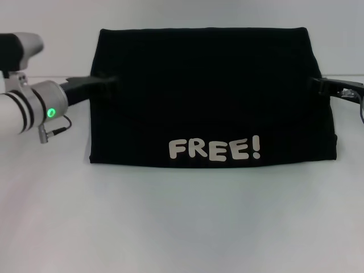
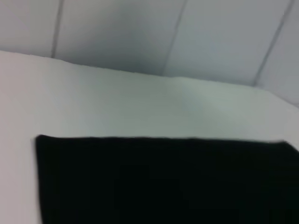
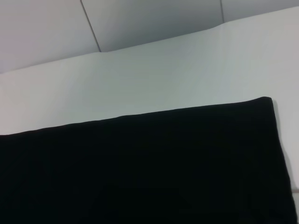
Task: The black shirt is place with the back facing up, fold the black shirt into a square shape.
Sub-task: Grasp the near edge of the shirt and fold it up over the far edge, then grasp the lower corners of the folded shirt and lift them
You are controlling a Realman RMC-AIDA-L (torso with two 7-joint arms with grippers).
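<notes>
The black shirt (image 1: pixel 210 91) lies on the white table as a wide folded slab, with its white "FREE!" lettering (image 1: pixel 215 149) showing near the front edge. My left gripper (image 1: pixel 107 80) reaches in from the left and hovers above the shirt's left side edge about halfway back. On the opposite side, my right gripper (image 1: pixel 319 84) hovers above the right side edge at the same depth. Both dark tips merge with the black cloth. In the left wrist view the shirt (image 2: pixel 163 182) fills the lower part, and the right wrist view shows the shirt (image 3: pixel 140 172) the same way.
The white table (image 1: pixel 182 222) spreads in front of the shirt and on both sides. A pale panelled wall (image 3: pixel 140 23) rises behind the table's far edge. A cable (image 1: pixel 358 105) hangs by the right arm.
</notes>
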